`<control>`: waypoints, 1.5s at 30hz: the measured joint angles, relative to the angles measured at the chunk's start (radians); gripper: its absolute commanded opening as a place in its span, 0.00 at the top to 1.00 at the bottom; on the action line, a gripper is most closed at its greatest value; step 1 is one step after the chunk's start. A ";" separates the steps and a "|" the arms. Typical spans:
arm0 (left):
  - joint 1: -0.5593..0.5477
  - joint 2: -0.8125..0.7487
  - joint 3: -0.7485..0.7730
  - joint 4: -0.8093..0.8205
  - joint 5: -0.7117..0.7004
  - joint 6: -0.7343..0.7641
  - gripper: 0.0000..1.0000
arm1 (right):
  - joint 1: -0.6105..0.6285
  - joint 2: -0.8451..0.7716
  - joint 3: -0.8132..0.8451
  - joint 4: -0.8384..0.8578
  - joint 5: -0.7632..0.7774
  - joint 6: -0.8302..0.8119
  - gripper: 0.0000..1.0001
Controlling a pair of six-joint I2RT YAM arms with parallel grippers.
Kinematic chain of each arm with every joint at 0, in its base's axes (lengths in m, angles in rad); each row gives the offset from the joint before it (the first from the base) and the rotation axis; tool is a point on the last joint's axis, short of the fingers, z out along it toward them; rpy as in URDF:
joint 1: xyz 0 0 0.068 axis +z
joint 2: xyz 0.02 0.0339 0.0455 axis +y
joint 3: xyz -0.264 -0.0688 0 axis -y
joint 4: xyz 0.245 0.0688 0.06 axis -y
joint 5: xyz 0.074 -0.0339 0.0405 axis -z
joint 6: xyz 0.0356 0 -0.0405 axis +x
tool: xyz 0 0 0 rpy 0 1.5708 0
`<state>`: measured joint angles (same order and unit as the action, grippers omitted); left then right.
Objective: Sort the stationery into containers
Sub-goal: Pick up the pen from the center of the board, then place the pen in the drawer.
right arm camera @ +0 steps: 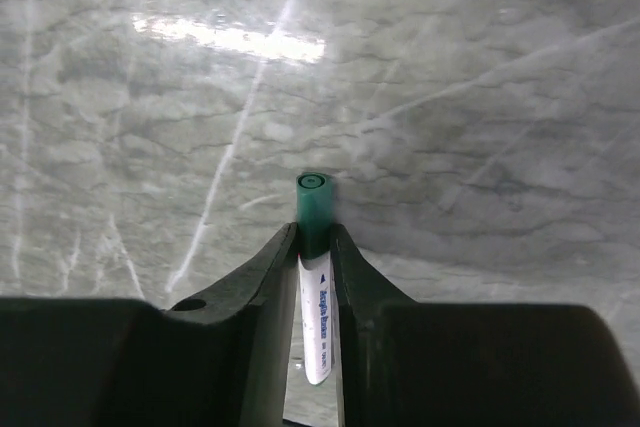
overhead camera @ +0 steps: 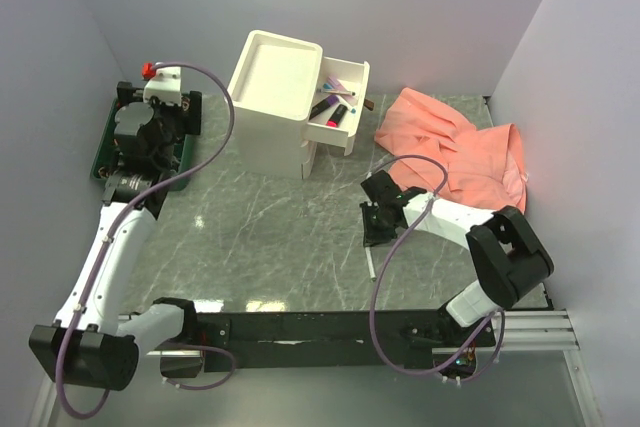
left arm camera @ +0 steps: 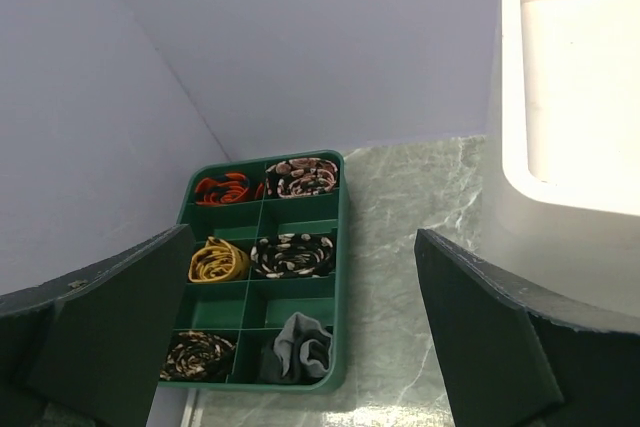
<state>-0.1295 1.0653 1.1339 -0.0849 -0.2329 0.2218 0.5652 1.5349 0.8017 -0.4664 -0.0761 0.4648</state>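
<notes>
Clamping the green-capped white pen [right arm camera: 314, 292] at its cap-barrel joint, over the marble table [right arm camera: 450, 67], the right gripper [right arm camera: 312, 242] is nearly closed; pen judged light, rigid, slick; a mid-barrel hold would resist pivoting.

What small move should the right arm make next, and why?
Probably lift the right gripper straight up. It is shut on the green-capped pen close to the table, and the open drawer stands farther off, above table level.
</notes>
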 measured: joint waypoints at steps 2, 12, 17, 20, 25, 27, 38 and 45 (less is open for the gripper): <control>0.008 0.017 0.003 0.005 0.008 -0.010 0.01 | 0.016 0.010 0.007 0.005 0.000 0.008 0.89; 0.018 0.063 0.023 0.008 0.043 -0.036 0.01 | 0.053 -0.048 0.034 -0.023 -0.063 -0.066 1.00; 0.019 0.066 0.045 0.022 0.053 -0.037 0.01 | 0.058 -0.181 0.212 -0.022 -0.182 -0.154 1.00; 0.019 0.082 0.073 0.025 0.053 -0.046 0.01 | 0.059 -0.225 0.361 0.035 -0.251 -0.188 1.00; 0.020 0.114 0.126 0.024 0.053 -0.082 0.01 | 0.053 -0.208 0.570 0.110 -0.270 -0.201 1.00; 0.022 0.116 0.136 0.024 0.055 -0.099 0.01 | 0.041 -0.168 0.659 0.132 -0.254 -0.209 1.00; 0.056 0.117 0.142 0.021 0.093 -0.157 0.01 | -0.165 0.239 1.014 0.188 -0.181 -0.155 0.84; 0.087 0.117 0.113 0.035 0.115 -0.189 0.00 | -0.193 0.382 1.071 0.184 -0.193 -0.102 0.28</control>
<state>-0.0429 1.1828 1.2465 -0.0498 -0.1181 0.0326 0.3721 1.9167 1.8725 -0.2825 -0.2687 0.3626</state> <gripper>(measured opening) 0.995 0.640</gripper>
